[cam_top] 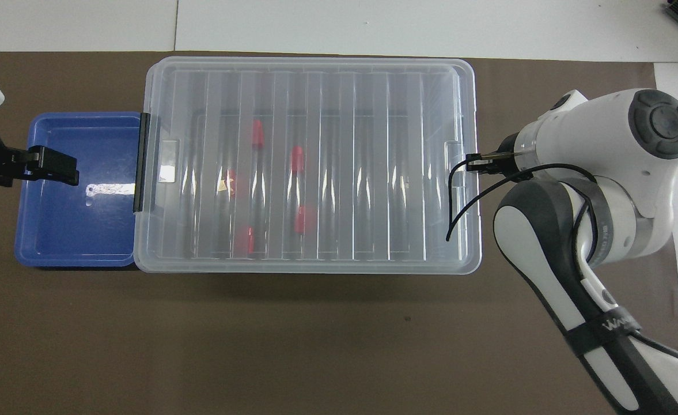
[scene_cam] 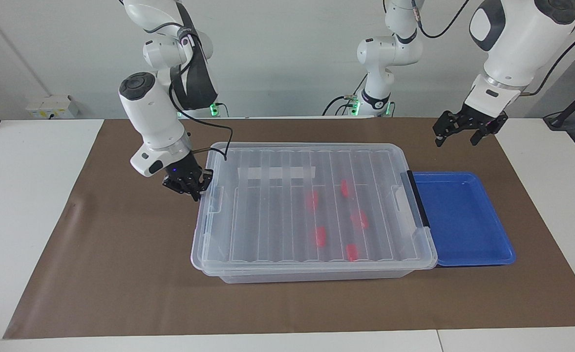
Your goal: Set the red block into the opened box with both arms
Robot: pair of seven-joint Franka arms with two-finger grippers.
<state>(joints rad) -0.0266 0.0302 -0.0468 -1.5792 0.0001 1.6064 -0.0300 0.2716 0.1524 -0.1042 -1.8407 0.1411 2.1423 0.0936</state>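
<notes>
The box (scene_cam: 316, 276) is a clear bin in the middle of the brown mat, with its ribbed lid (scene_cam: 277, 205) lying squarely over it. Several red blocks, one of them (scene_cam: 311, 199), lie inside on the floor and show through the lid (cam_top: 339, 167), another one (cam_top: 296, 158) among them. My right gripper (scene_cam: 194, 188) is low at the lid's end tab, at the right arm's end of the box (cam_top: 472, 164). My left gripper (scene_cam: 457, 139) hangs open and empty in the air over the blue tray's end (cam_top: 48, 166).
A shallow blue tray (scene_cam: 463, 254) sits against the box at the left arm's end, beside the black latch (scene_cam: 414, 200). The right arm's black cable (cam_top: 459, 196) loops over the lid's end. The brown mat (scene_cam: 121, 274) covers the table.
</notes>
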